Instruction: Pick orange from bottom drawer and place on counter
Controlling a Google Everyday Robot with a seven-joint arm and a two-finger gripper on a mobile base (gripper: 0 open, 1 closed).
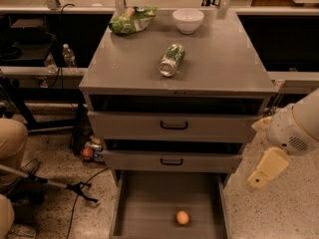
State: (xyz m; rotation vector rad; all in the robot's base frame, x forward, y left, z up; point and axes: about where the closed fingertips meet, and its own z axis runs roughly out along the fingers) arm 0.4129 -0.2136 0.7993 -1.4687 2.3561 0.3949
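Floor (279,208): pale and speckled, running around the cabinet on both sides.
Desk (219,63): here's the broad grey top, filling the upper middle of the view, with three things on it and the rest of the surface bare.
Bottom drawer (144,198): pulled right out at 6 o'clock in the frame, its flat grey floor showing and one item inside.
Upper drawers: two of them stacked under the desk, each with a black handle, top one (174,125) and lower one (171,161); both sit slightly out from the frame.
Arm (299,126): white and rounded, coming in at 3 o'clock, off the cabinet's right side.
Leg (10,148): a person in tan trousers at 9 o'clock, at the left edge.
Bag (132,20): green and crumpled, at 11 o'clock on the desk, near the back edge.
Gripper (266,168): cream-coloured, hanging below the arm at 4 o'clock, over the floor just right of the bottom drawer, well apart from the fruit; spread wide open.
Bowl (188,20): white, upright, at 12 o'clock on the desk.
Can (172,59): green, lying on its side near the desk's centre.
Orange (183,217): and there it is, on the bottom drawer's floor, toward its front, just right of the middle, touching nothing else.
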